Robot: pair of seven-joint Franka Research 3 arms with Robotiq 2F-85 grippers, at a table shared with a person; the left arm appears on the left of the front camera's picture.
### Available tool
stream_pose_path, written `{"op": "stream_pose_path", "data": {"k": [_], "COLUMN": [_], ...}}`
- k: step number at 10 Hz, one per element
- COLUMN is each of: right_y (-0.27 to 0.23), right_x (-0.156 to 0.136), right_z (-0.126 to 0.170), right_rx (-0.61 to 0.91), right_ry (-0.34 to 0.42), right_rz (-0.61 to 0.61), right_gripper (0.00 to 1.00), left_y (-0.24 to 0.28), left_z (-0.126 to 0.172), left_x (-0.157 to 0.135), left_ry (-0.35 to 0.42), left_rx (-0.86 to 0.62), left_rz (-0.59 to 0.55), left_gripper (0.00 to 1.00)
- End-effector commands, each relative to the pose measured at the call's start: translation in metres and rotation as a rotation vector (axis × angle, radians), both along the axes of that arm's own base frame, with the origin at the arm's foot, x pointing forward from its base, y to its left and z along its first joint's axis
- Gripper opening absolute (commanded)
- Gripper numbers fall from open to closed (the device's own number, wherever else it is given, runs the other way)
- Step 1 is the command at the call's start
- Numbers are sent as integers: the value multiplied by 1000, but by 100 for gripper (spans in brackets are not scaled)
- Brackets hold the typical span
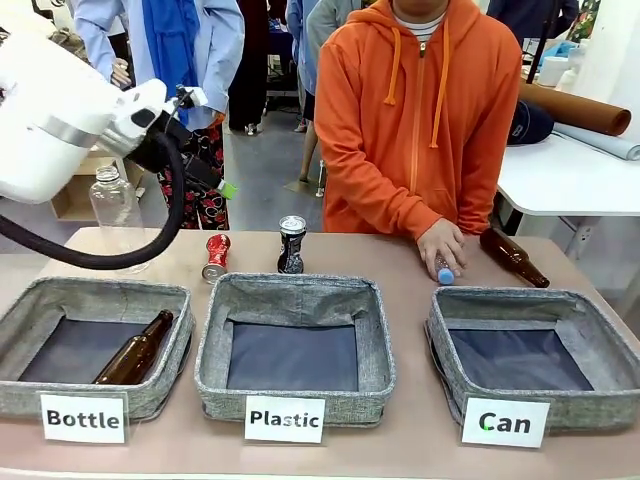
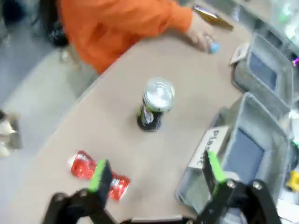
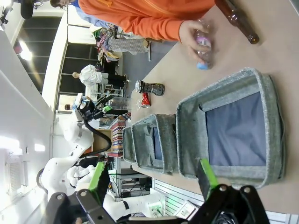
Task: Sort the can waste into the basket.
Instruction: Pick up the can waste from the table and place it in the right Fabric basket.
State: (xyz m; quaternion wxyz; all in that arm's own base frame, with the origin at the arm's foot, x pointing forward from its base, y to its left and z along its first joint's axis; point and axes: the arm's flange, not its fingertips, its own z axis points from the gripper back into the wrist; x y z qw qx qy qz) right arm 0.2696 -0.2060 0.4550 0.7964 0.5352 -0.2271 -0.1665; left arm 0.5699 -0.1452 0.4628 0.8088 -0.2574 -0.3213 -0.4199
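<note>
The black can (image 1: 291,244) with a silver top stands upright behind the "Plastic" basket. The crushed red can (image 1: 215,257) is to its left. My left gripper (image 1: 218,182) hangs open high above the table's left side. In the left wrist view that gripper (image 2: 156,173) is open over the table. The red can (image 2: 96,173) sits partly behind one finger, and the black can (image 2: 155,103) is farther ahead. The "Can" basket (image 1: 520,296) is empty at the right. My right gripper (image 3: 152,177) is open off to the side of the "Can" basket (image 3: 189,140).
The "Bottle" basket (image 1: 40,295) holds a brown bottle (image 1: 135,350). The "Plastic" basket (image 1: 300,288) is in the middle. A person's hand (image 1: 441,245) rests on a small plastic bottle. Another brown bottle (image 1: 513,257) lies at the far right, and a clear bottle (image 1: 115,205) stands at the far left.
</note>
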Motion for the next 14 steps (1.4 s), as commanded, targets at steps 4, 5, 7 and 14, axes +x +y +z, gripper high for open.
{"op": "stream_pose_path", "data": {"k": [4, 5, 7, 14], "right_y": [-2, -2, -2, -2], "right_x": [1, 1, 1, 1], "right_z": [1, 1, 1, 1], "right_rx": [9, 9, 9, 9], "right_ry": [-40, -40, -40, -40], "right_rz": [1, 1, 1, 1], "right_gripper": [100, 100, 100, 100], "left_y": [-1, -14, -14, 151], "left_z": [-78, -52, -52, -23], "left_x": [17, 16, 16, -140], "left_ry": [-103, -176, -176, -360], "left_rx": [-227, -163, -163, -222], "left_rz": [-376, -312, -312, -630], "left_gripper": [100, 100, 100, 100]}}
